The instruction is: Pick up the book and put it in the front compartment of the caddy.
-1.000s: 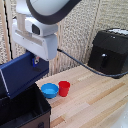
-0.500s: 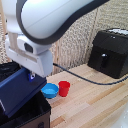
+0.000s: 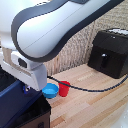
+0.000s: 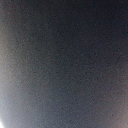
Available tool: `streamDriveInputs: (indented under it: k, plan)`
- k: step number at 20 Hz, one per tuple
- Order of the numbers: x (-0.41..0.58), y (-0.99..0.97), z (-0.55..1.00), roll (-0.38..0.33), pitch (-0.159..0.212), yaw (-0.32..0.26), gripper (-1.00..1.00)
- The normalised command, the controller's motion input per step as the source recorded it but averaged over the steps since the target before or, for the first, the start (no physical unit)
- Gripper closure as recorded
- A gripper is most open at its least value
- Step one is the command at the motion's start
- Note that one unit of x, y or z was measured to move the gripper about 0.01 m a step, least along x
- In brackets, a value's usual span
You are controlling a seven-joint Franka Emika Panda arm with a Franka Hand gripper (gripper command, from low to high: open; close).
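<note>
The dark navy book (image 3: pixel 15 102) stands tilted at the exterior view's lower left, its lower part down against the black caddy (image 3: pixel 36 118). My gripper (image 3: pixel 24 89) comes down from the white hand onto the book's upper edge and looks shut on it; the fingertips barely show. The caddy's inside and its front compartment are hidden by the book and the frame edge. A blurred dark blue-grey surface (image 4: pixel 64 60) fills the wrist view, very close to the lens.
A blue bowl (image 3: pixel 50 91) and a red cup (image 3: pixel 64 88) sit on the wooden table (image 3: pixel 95 107) just beside the caddy. A black box-like appliance (image 3: pixel 112 54) stands at the back right with a cable running across the table. A woven wall lies behind.
The arm has swung lower and closer to the camera, carrying the book down towards the caddy at the lower left. Bowl, cup and appliance have not moved on the table.
</note>
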Motion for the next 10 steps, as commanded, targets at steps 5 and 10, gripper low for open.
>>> streamDriveInputs:
  k: [5,10]
  plan:
    - [0.475,0.01,-0.03,0.007,0.000,-0.115,1.00]
    - [0.291,0.06,-0.01,-0.001,0.036,-0.162,-1.00]
